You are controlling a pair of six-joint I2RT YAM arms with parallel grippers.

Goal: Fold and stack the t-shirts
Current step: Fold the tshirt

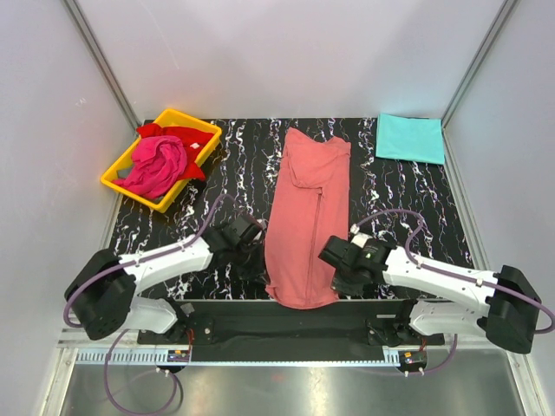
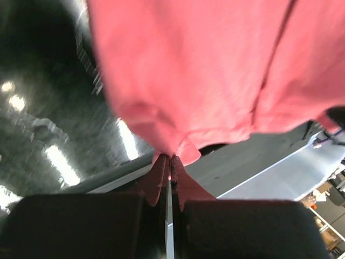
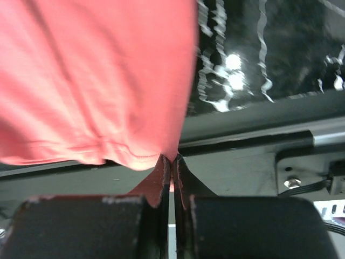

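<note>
Nearest us, the left gripper (image 2: 171, 159) and the right gripper (image 3: 172, 159) each pinch a near hem corner of the one salmon-pink t-shirt (image 1: 308, 217). It lies lengthwise down the middle of the black marbled counter (image 1: 408, 204). Farther back on the left, one yellow tray (image 1: 120, 179) holds two crumpled shirts, a magenta t-shirt (image 1: 154, 166) and a red t-shirt (image 1: 186, 134). One folded turquoise t-shirt (image 1: 409, 137) lies flat at the far right corner.

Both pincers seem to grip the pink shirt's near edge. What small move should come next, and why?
Probably lift the near hem together and carry it toward the collar end. The left pincer and right pincer are each shut on a near corner of the salmon-pink shirt, which lies as a long narrow strip, not yet halved.
</note>
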